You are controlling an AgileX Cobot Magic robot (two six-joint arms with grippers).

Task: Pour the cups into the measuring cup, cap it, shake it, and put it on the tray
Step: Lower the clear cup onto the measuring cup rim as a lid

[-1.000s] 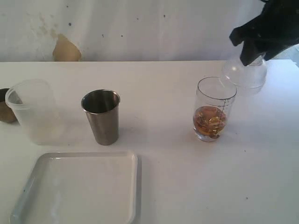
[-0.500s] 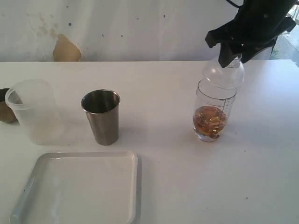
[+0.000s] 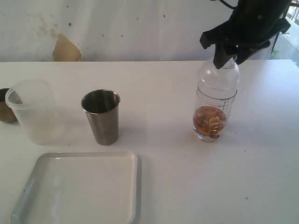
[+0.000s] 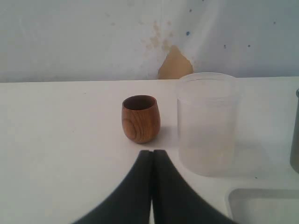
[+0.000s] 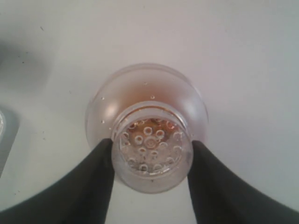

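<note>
The clear measuring cup [image 3: 211, 116] stands right of centre with amber liquid in its bottom. The clear dome cap [image 3: 218, 75] sits over its mouth, and my right gripper [image 3: 225, 59] is shut on the cap's neck from above. From the right wrist the cap [image 5: 150, 154] shows its perforated top between the two black fingers [image 5: 93, 182]. The steel tumbler [image 3: 101, 116] stands upright mid-left. At the far left edge is the brown wooden cup [image 3: 5, 112], also upright [image 4: 140, 118] just beyond my shut, empty left gripper [image 4: 152, 152]. The white tray [image 3: 79, 191] lies front left.
A frosted translucent plastic cup [image 3: 32, 111] stands between the wooden cup and the tumbler; from the left wrist this plastic cup [image 4: 207, 122] is close beside my fingers. A stained white wall [image 3: 65, 49] runs behind the white table [image 3: 196, 186].
My right gripper has carried the dome cap leftward from behind the measuring cup and brought it down over the cup's mouth. Everything else has stayed in place.
</note>
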